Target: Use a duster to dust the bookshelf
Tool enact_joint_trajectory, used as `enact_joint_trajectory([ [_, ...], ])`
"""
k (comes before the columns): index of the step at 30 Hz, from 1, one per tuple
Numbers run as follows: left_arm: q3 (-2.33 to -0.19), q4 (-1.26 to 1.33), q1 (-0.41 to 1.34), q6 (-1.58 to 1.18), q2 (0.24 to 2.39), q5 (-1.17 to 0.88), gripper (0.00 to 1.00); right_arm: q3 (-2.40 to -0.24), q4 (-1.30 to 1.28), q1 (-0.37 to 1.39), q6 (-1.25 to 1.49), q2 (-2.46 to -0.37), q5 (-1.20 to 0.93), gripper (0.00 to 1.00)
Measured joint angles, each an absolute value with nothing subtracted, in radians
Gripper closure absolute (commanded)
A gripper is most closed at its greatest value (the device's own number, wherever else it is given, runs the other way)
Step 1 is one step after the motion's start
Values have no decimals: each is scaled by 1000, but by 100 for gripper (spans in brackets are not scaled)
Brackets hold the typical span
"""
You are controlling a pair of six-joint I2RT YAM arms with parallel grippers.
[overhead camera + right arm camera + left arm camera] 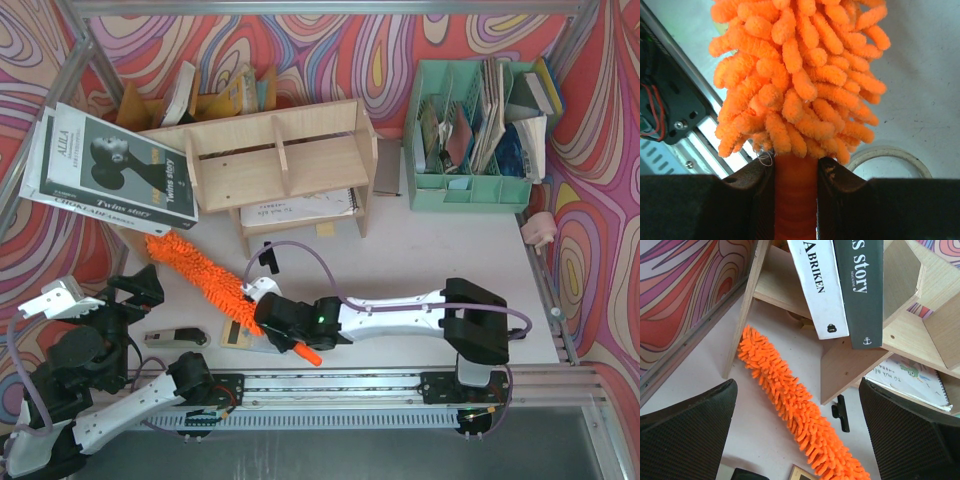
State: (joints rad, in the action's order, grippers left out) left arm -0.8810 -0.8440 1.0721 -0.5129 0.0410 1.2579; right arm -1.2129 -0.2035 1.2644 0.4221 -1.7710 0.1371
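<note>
**Status: right claw [796, 172] clamped on duster [200, 270], brush tip at bookshelf [280, 165] foot**

- The right claw is narrow, its jaws pinching the smooth orange handle just behind the fluffy head. A short handle stub pokes out behind the claw, toward the arm bases.
- The brush head runs ahead of the right claw, up and left, low along the worktop [450, 260]. Can't tell if it actually rests on it.
- The far brush tip sits just beside the foot of the bookshelf's left side panel. Contact isn't clear.
- The bookshelf stands well ahead of the right claw, at the back of the worktop.
- The "Twins story" book [110, 165] leans off the shelf's left end, above the brush tip.
- A spiral notebook [300, 208] lies in the lower tier.
- A black clip [841, 412] lies on the worktop near the brush, by a divider foot.
- A clear ring [887, 157] lies on the worktop just beside the right claw's fingers.
- The left claw [797, 385] is wide and holds nothing. It sits left of the brush, aimed at it and at the shelf's left end, not touching either.
- A mint-green organiser [475, 130] stands far right of both claws.
</note>
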Motion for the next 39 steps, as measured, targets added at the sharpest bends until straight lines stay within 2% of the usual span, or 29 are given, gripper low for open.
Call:
enact_joint_trajectory([
  [10,-881,-844,1072,-513,41,1258,2,-1271,-255,1264,388,-1802,178,100],
  [20,-881,-844,1072,-513,41,1258,2,-1346,-245,1262,355,-1689,268,100],
  [32,-881,-844,1072,-512,41,1258,1,-1281,-224,1263,350,-1827,248,100],
  [39,-881,-844,1072,-512,41,1258,1,-1283,-229,1263,333,-1806,243,100],
])
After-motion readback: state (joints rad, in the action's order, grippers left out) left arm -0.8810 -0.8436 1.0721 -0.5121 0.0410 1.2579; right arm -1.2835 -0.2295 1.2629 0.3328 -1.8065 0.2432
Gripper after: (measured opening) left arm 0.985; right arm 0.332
